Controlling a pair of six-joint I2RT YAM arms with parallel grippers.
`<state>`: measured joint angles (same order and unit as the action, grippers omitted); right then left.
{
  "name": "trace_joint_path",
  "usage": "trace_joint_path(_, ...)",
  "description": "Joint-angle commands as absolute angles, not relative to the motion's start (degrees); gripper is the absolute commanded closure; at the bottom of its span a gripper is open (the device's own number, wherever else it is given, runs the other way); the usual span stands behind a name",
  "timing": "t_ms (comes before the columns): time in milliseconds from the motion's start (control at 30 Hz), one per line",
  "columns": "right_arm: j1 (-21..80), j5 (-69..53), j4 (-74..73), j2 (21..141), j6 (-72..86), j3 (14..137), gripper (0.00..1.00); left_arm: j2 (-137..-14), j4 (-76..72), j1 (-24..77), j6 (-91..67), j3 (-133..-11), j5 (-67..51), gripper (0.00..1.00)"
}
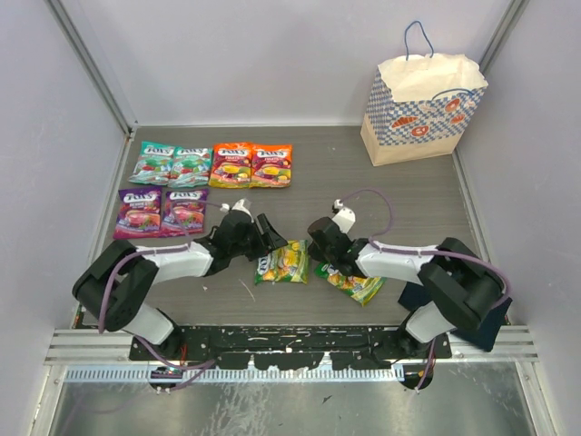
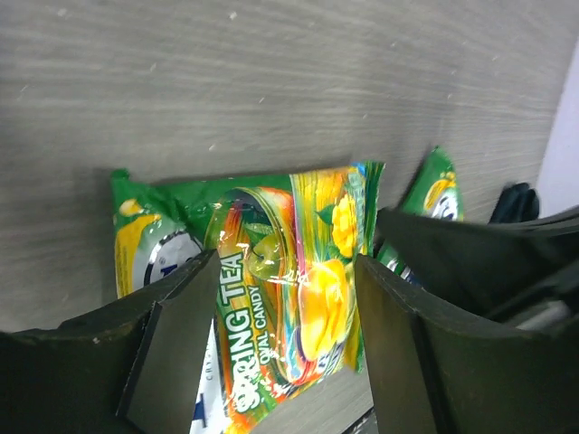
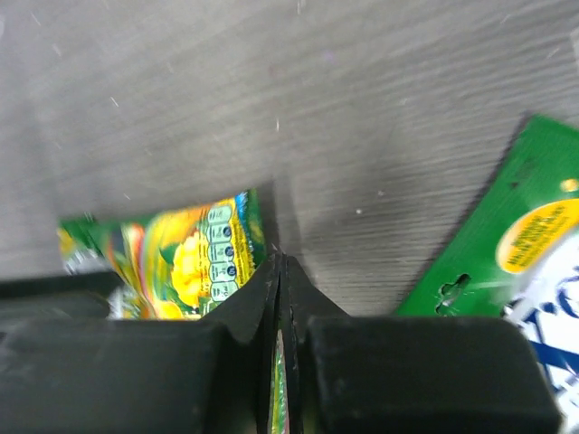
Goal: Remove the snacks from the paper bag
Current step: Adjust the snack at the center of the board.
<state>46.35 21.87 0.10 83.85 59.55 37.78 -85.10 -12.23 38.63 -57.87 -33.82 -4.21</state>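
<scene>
Eight snack packets [image 1: 190, 166] and one paper bag [image 1: 413, 113] are counted.
Two teal packets [image 1: 152, 164] and two orange packets [image 1: 231, 164] are laid far left, two purple packets [image 1: 139, 213] at the table's [image 1: 363, 195] left edge, two green-yellow packets [image 1: 283, 263] by the near edge.

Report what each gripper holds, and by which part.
The right gripper pinches the glossy green-yellow candy packet by its edge. The left gripper holds nothing: its open jaws straddle the same packet.

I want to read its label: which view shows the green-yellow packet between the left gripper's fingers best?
Left wrist: the green-yellow packet fills the frame, lettering readable. Top external shows it whole but small; right wrist shows only one blurred end.
</scene>
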Motion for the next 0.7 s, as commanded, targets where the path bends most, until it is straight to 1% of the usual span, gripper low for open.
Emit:
trace_joint_path(0,46.58,13.08,7.20,88.17,53.40,37.03,0.91,-90.87,-22.10,38.81,-60.26,-33.70,-5.25,0.37)
trace_joint_path(133,46.59,13.10,7.48,87.94,53.93,35.14,0.91,-98.04,-26.73,38.85,-61.59,-33.75,-7.21,0.38)
trace_joint_path(233,46.68,13.01,7.04,86.94,54.46,34.29,0.94,-100.54,-25.54,38.11,-59.83,-35.37,-6.97,0.38)
trace_joint_path(300,47.34,10.04,7.43,87.13,55.15,34.04,0.96,-101.34,-21.06,37.11,-55.76,-38.64,-6.88,0.37)
trace_joint_path(367,49.07,9.23,7.61,88.18,55.49,34.63,0.96,-102.16,-14.47,36.54,-50.14,-44.74,-5.87,0.34)
trace_joint_path(500,52.22,6.97,7.94,91.32,54.94,37.27,0.96,-103.70,-1.75,34.96,-35.40,-54.33,-2.52,0.25)
trace_joint_path(600,52.56,5.55,9.17,90.65,53.41,37.31,0.92,-101.64,3.43,31.80,-28.56,-57.62,-0.68,0.19)
trace_joint_path(667,52.45,5.45,9.27,88.42,50.69,37.13,0.83,-98.03,5.23,30.49,-25.38,-58.74,1.02,0.14)
